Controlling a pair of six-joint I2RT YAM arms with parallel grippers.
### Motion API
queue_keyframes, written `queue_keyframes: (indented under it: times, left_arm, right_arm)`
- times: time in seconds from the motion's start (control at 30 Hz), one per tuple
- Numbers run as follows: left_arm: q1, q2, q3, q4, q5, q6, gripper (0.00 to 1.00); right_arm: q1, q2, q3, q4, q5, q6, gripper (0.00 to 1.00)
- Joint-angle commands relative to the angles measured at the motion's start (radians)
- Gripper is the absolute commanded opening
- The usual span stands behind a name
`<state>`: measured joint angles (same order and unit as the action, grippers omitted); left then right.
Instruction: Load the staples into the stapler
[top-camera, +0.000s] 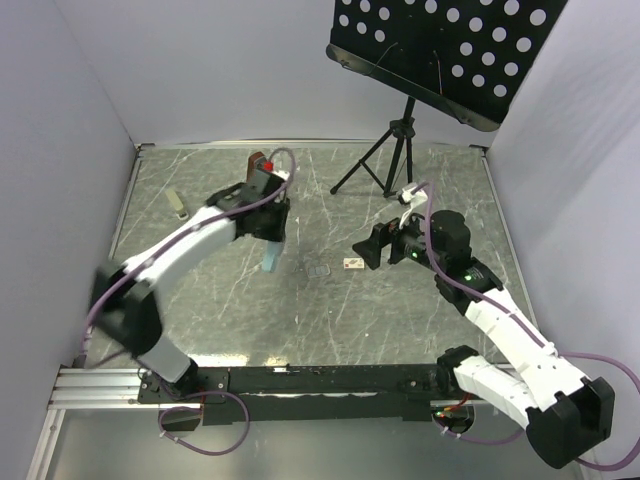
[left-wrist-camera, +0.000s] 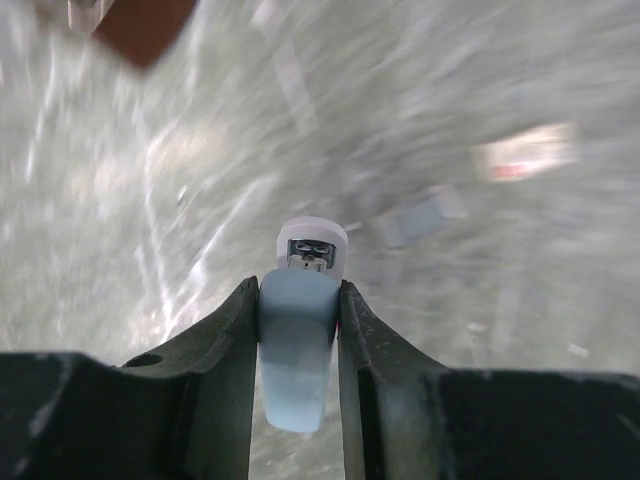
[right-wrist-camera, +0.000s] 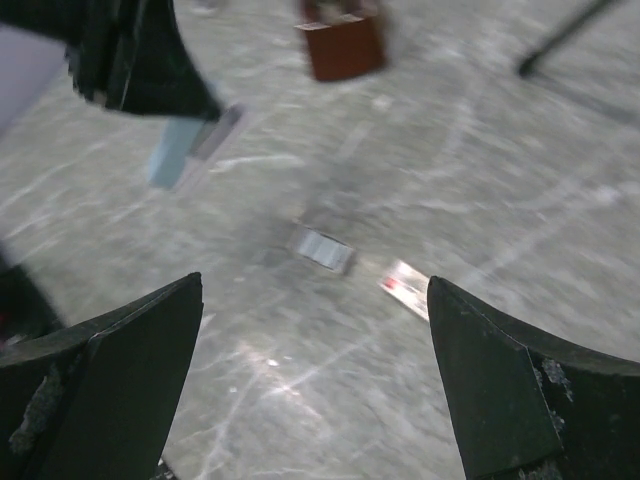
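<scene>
Grey marbled table (top-camera: 200, 330): left gripper (left-wrist-camera: 297, 300) gripped the stapler (left-wrist-camera: 297, 345) left of centre; right gripper (top-camera: 368, 252) stood wide open, empty, beside the staples box (top-camera: 353, 264) at centre; stapler pickup in hand, its tray likely needing opening next.

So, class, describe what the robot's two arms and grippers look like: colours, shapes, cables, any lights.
The left arm and right arm have white shell links with black joints. A purple cable runs along each. The left gripper and right gripper are black, with broad wedge-shaped fingers scuffed at the edges. Small green lights glow on the right arm.
</scene>
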<state>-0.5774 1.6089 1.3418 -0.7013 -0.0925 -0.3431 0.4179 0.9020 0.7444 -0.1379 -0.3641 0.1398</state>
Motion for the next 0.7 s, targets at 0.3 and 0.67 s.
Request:
queue_keyframes:
  times: [0.3,0.67]
  left_arm:
    - [-0.027,-0.641,-0.363,0.630,0.436,0.248,0.01]
    - [-0.032,-0.802,-0.518,0.724,0.625,0.394,0.01]
  right_arm:
    - [0.228,0.087,0.119,0.195,-0.050,0.190,0.98]
    - [0.303,0.179,0.223,0.212,-0.242,-0.031,0.98]
